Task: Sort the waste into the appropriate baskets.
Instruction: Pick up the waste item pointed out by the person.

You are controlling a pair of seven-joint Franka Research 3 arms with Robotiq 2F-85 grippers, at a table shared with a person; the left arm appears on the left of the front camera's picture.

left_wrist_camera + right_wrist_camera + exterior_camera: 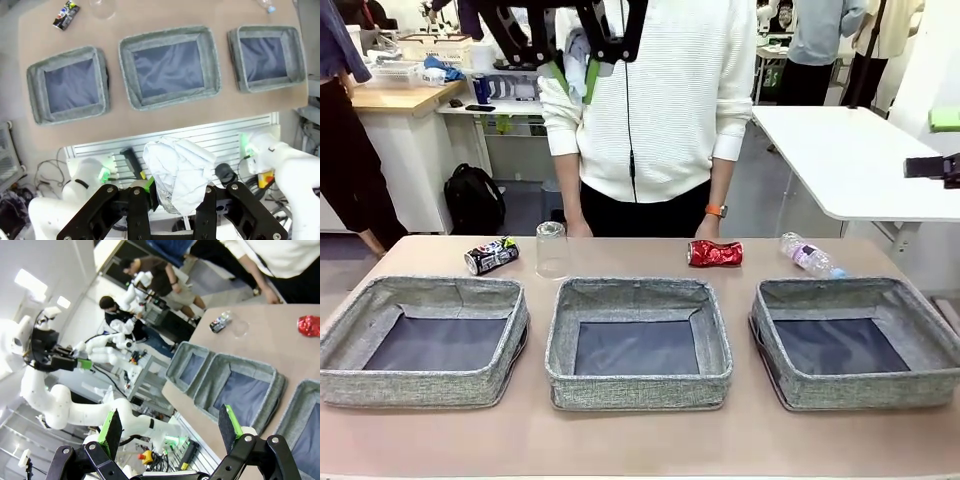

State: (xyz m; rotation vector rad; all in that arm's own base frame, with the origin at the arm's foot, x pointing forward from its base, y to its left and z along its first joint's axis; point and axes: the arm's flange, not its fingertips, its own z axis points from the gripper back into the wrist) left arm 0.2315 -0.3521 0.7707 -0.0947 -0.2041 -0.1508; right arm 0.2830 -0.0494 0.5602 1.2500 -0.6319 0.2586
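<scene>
Pinching the crumpled white paper wad is the left gripper: jaws pressed in on it from both sides, the wad bulging out past the fingertips. It's held high in the air off the robot's edge of the table, well above everything.

Left wrist view: the three baskets lie in a row at 12 o'clock of the wad, apart from it.

Front view, row from the robot's left:
- left basket
- middle basket
- right basket

They stand side by side with table showing between them.

The rest of the waste is on the far strip of table, between the baskets and the person:
- dark printed can on its side, at 1 o'clock of the left basket, near its far rim
- clear plastic cup standing, at 11 o'clock of the middle basket, just beside the dark can
- crushed red can on its side, at 1 o'clock of the middle basket
- clear pink-labelled bottle lying down, at 11 o'clock of the right basket, cap end towards the basket

The person's hand, with an orange wristband, sits at 12 o'clock of the red can, just behind it; contact unclear.

Right gripper — jaws spread wide, green pads well apart, nothing between them. It hangs in the air off the near edge, with the table at 2 o'clock in its own view.
</scene>
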